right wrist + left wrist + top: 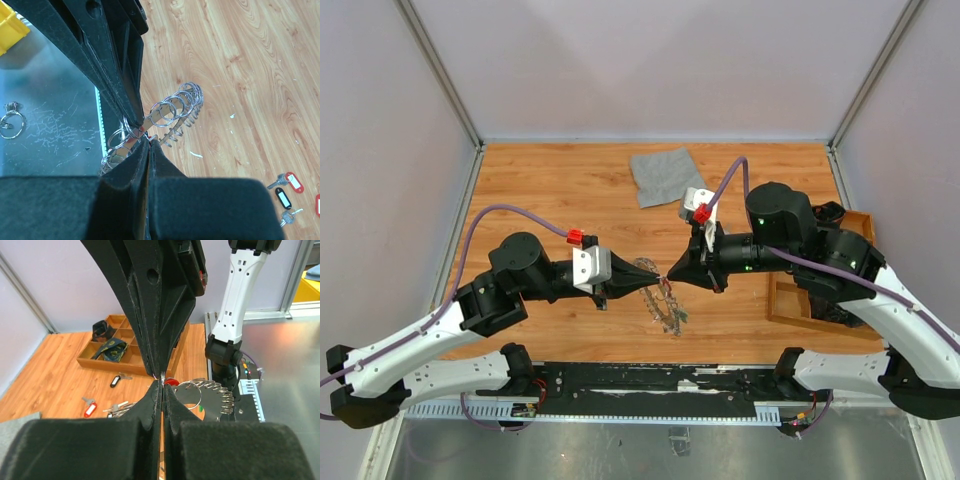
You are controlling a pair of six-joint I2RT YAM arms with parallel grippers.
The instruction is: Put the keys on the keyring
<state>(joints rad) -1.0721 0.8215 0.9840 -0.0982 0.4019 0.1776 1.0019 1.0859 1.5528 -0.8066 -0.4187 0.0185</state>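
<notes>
My two grippers meet tip to tip above the middle of the table. The left gripper (655,277) (161,383) is shut, pinching a small ring on the rim of the keyring (667,305) (212,400) (175,107), which hangs tilted under the tips. My right gripper (677,274) (148,140) is shut on a thin silver key with a red tag (172,382); most of that key is hidden between the pads. More keys lie on the wood: a black-tagged one (115,381), a red-tagged one (90,409), and a small group (286,190).
A grey square cloth (662,175) lies at the back of the table. A wooden tray (790,297) (95,359) with black parts sits on the right, partly under my right arm. A loose ring (11,123) lies on the metal sill beside the table's near edge.
</notes>
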